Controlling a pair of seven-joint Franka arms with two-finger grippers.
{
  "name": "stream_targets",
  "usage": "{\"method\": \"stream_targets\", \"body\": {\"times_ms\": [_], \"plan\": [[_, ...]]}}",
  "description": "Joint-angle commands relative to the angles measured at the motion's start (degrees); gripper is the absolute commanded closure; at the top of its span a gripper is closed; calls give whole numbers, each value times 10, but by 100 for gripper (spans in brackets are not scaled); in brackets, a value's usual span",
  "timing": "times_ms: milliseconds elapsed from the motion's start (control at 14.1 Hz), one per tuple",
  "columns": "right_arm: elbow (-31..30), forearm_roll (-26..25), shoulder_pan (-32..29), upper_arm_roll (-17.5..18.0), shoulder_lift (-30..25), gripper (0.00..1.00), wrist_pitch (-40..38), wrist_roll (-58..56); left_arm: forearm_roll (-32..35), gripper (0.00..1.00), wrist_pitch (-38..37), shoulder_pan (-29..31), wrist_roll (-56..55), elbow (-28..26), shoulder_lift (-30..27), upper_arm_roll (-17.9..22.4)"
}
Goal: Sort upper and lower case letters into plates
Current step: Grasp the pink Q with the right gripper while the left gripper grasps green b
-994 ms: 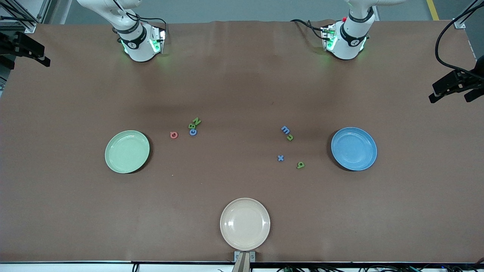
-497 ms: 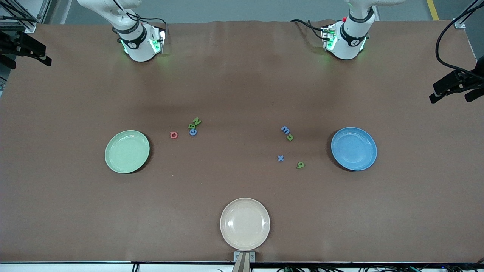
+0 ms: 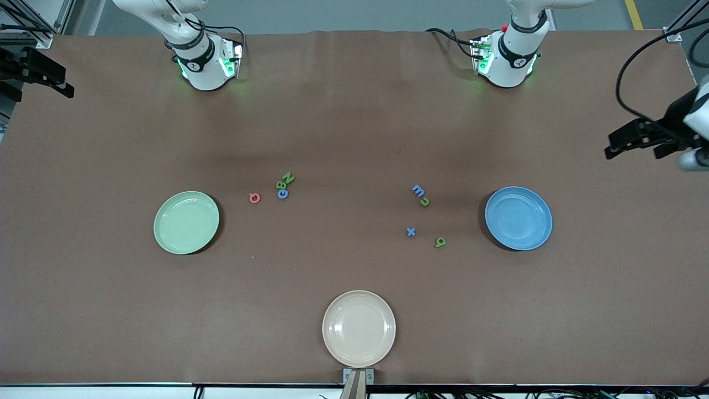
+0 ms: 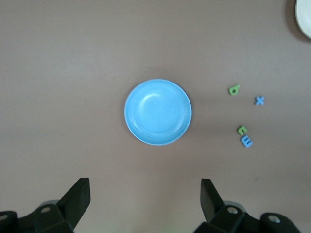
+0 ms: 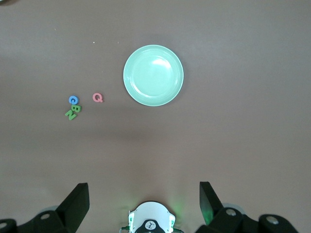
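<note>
Both pincers gape empty: left pincer (image 4: 145, 194) high above the blue plate (image 3: 518, 218), right pincer (image 5: 144, 194) above the green plate (image 3: 186, 222). I descend slowly, the blue plate centred in my left wrist view.

A robotics lab or test cell: two white robot arm bases (image 3: 204, 64) with green status lights are bolted along one edge of a wide table (image 3: 354, 138) covered in plain brown sheeting. Loose black cables (image 3: 451, 39), aluminium framing (image 3: 33, 25) and a grey floor with a yellow safety line (image 3: 634, 14) surround it.
</note>
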Motion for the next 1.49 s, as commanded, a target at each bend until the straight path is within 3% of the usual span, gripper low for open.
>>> {"method": "stream_targets", "body": {"times_ms": [0,426,781,923,1206,1419], "plan": [[-3,6,3,-3,-5,0,7,9,-10,0,5,-1,-21,-10,27,-26],[2,3,4,-1,9,0,8,3,-1,0,97,-23,-142,-37,102,-77],[2,-2,6,-1,140,0,60,3,33,0,196,-83,-278,-45,178,-77],[1,1,16,0,160,0,72,12,41,0,240,-99,-367,-45,210,-78],[-41,31,81,0,162,0,111,215,81,0,282,-121,-407,-47,269,-78],[-134,70,97,0,147,0,201,272,82,0,362,-131,-474,-67,296,-78]]}}
